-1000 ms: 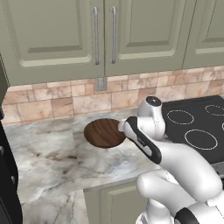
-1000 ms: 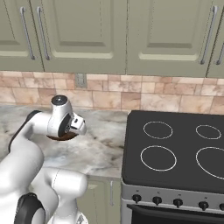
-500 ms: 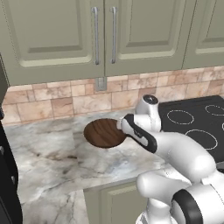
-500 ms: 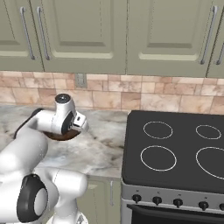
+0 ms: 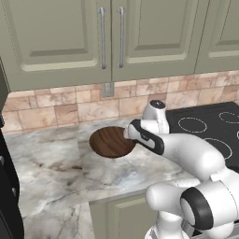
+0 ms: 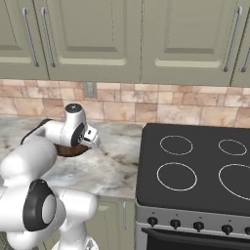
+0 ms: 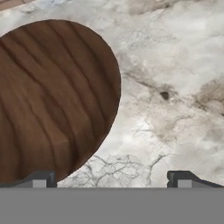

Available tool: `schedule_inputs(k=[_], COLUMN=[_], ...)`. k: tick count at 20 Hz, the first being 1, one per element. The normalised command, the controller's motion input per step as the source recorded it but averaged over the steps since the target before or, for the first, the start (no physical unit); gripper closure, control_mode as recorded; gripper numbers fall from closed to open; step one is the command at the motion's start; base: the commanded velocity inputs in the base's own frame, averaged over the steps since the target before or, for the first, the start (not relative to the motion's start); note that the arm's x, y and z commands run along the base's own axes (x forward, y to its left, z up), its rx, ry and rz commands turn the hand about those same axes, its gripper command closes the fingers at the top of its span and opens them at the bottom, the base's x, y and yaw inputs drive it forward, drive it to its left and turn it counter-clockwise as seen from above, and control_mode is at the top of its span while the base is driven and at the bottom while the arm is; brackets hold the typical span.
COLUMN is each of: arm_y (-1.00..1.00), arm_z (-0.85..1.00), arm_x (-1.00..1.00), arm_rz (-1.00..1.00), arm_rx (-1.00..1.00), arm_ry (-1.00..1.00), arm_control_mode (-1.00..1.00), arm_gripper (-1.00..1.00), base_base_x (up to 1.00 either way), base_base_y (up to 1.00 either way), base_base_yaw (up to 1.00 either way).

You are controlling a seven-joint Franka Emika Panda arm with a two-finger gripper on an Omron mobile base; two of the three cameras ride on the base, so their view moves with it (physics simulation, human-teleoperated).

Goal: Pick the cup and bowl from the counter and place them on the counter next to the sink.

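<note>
The bowl (image 5: 109, 142), wide, shallow and dark brown with a wood grain, sits on the marbled counter (image 5: 56, 172) near the backsplash. My gripper (image 5: 127, 136) hangs just over the bowl's right rim, pointing down. In the hand view the bowl (image 7: 48, 100) takes up the left side, and my gripper (image 7: 113, 179) is open, its left fingertip (image 7: 43, 179) at the bowl's edge and the right one over bare counter (image 7: 175, 87). From the right base view my arm covers most of the bowl (image 6: 68, 150), with the gripper (image 6: 93, 144) at its right edge. The cup and the sink are out of view.
A black stove top (image 5: 205, 130) (image 6: 195, 166) adjoins the counter on the right. Olive wall cabinets (image 5: 107, 37) hang above a tiled backsplash (image 5: 56, 105). A tall dark unit (image 5: 7, 186) stands at the far left. The counter's front edge (image 5: 116, 198) runs below the bowl.
The hand has edged a little left toward the bowl's right rim and the elbow has swung. The jaws stayed wide open and the bowl has not moved.
</note>
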Motion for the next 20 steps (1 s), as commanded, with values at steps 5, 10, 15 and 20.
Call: schedule_inputs(k=[5,10,15,20], arm_y=[0.00,0.00,0.00,0.00], arm_z=[-0.20,-0.07,0.00,-0.06], arm_x=[0.00,0.00,0.00,0.00], arm_rz=[0.00,0.00,0.00,0.00], arm_rx=[0.00,0.00,0.00,0.00], arm_ry=[0.00,0.00,0.00,0.00], arm_control_mode=[-1.00,-1.00,-1.00,-1.00], arm_gripper=[-1.00,-1.00,-1.00,-1.00], base_base_x=[0.00,0.00,0.00,0.00], base_base_y=[0.00,0.00,0.00,0.00], base_base_yaw=[0.00,0.00,0.00,0.00])
